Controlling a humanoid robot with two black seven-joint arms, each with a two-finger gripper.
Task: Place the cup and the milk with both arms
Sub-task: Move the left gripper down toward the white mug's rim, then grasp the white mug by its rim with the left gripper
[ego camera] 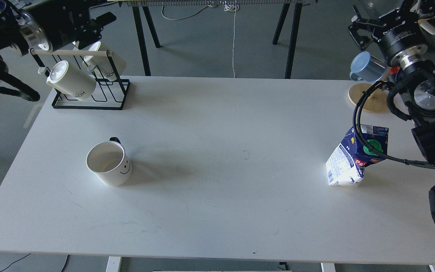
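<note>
Looking down, you see the cup (pixel 108 163) upright at table-left, below your left gripper (pixel 102 20); the milk (pixel 355 158) stands table-right, below your right gripper (pixel 361 26). Neither gripper's finger spacing is discernible.

Left gripper (pixel 102 22) raised far left, right gripper (pixel 359 26) raised far right (fingers indistinct)

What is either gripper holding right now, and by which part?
Nothing. The cup and the milk carton stand free on the table, with the left gripper and right gripper raised far from them.
</note>
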